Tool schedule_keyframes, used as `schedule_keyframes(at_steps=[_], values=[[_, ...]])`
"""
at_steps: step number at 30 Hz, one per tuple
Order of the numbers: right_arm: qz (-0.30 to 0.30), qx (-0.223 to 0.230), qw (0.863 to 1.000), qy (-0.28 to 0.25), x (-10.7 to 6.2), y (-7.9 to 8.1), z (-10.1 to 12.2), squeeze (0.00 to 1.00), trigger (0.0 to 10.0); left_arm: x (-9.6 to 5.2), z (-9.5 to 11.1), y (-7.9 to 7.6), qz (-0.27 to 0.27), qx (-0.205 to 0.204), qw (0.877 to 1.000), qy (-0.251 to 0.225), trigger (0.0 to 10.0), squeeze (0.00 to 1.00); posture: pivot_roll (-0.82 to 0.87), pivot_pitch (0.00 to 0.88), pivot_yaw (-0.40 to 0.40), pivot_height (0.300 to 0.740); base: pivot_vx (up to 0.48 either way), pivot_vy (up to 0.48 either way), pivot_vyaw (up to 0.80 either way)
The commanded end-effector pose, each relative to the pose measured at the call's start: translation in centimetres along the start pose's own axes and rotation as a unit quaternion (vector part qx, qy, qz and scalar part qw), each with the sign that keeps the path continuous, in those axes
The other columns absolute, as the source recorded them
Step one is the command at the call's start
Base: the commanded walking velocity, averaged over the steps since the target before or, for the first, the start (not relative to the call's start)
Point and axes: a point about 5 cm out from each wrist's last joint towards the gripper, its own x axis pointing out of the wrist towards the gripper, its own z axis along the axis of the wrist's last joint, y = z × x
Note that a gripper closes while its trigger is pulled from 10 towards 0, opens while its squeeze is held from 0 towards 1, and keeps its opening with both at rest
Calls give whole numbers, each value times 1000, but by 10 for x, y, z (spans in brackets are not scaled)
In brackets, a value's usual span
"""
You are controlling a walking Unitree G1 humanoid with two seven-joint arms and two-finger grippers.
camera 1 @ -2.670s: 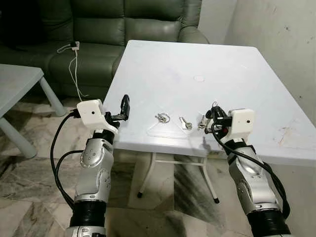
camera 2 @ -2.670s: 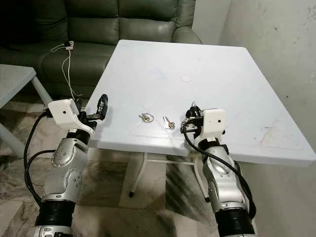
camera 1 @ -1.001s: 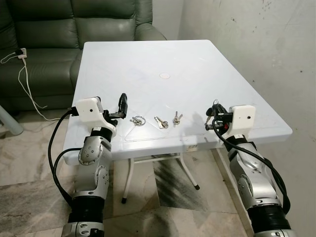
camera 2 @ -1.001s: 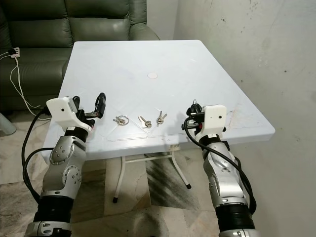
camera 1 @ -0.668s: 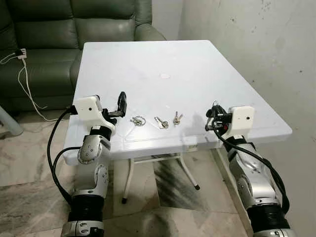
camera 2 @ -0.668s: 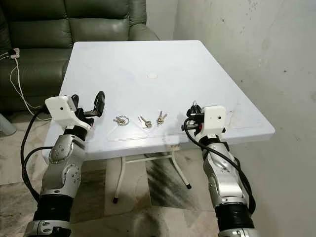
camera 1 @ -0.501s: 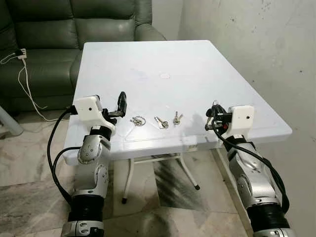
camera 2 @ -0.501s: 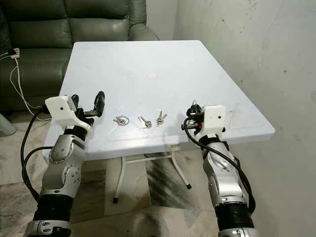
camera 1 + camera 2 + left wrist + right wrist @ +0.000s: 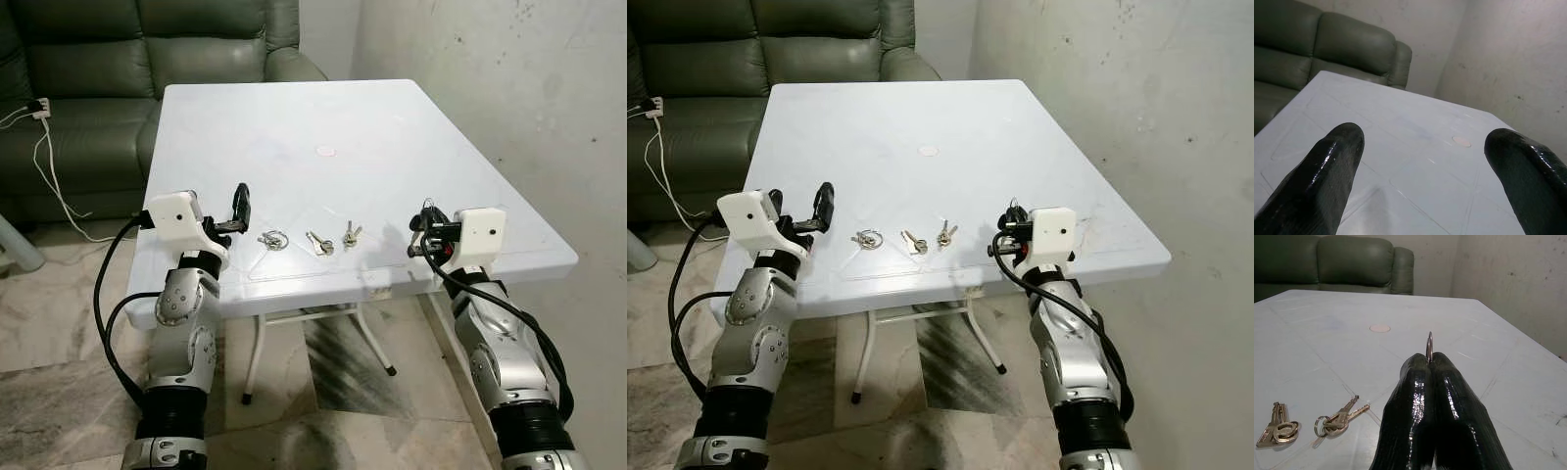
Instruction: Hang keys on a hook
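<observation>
Three bunches of keys lie in a row near the front edge of the white table [image 9: 392, 117]: one on a big ring [image 9: 273, 238], one in the middle [image 9: 318, 243], one to the right [image 9: 350, 233]. My right gripper [image 9: 1429, 363] hovers over the table's front right corner, shut on a thin metal key ring [image 9: 1429, 346] that sticks up between its fingertips. Two of the lying bunches [image 9: 1338, 421] [image 9: 1278, 427] are off to its side. My left gripper [image 9: 241, 201] is open just left of the ringed bunch, with nothing between its fingers [image 9: 1334, 161].
A green sofa [image 9: 147, 49] stands behind the table, with a white charger and cable [image 9: 41, 108] on its seat. A bare stained wall [image 9: 509, 88] runs close along the table's right side. A small round cap [image 9: 324, 151] marks the table's middle. Marble floor lies below.
Since the earliest frames the camera has swung, shifting the whole scene. Over the last second both arms and the keys on the table have held their places.
</observation>
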Motion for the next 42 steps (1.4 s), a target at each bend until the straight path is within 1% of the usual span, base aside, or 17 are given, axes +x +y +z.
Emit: schedule_keyframes(at_steps=[1, 21, 24, 27, 35, 40, 42], values=[[-6, 2, 1000, -6, 2, -4, 3, 0, 10000, 3, 4, -4, -7, 11, 1000, -7, 10000, 0, -33, 0, -50, 740, 0, 0, -781], [-2, 4, 1000, -11, 4, -3, 5, 0, 10000, 5, 4, -4, -6, 14, 1000, -9, 10000, 0, -34, 0, -53, 740, 0, 0, -774], [7, 10, 1000, -25, 3, -2, 8, 0, 10000, 5, 3, -4, -4, 6, 1000, -8, 10000, 0, -34, 0, -54, 740, 0, 0, 0], [10, 2, 1000, -23, 3, -1, 8, 0, 10000, 5, 4, -5, -4, 3, 1000, -10, 10000, 0, -34, 0, -56, 740, 0, 0, 0], [13, 2, 1000, -24, 3, -1, 8, 0, 10000, 5, 4, -5, -4, 0, 1000, -13, 10000, 0, -34, 0, -59, 740, 0, 0, 0], [12, 5, 1000, -16, 4, -1, 6, 0, 10000, 5, 4, -6, -5, 0, 1000, -14, 10000, 0, -33, 0, -61, 740, 0, 0, 0], [12, 5, 1000, -11, 5, -1, 6, 0, 10000, 5, 4, -6, -6, 1, 1000, -14, 10000, 0, -33, 0, -61, 740, 0, 0, -750]])
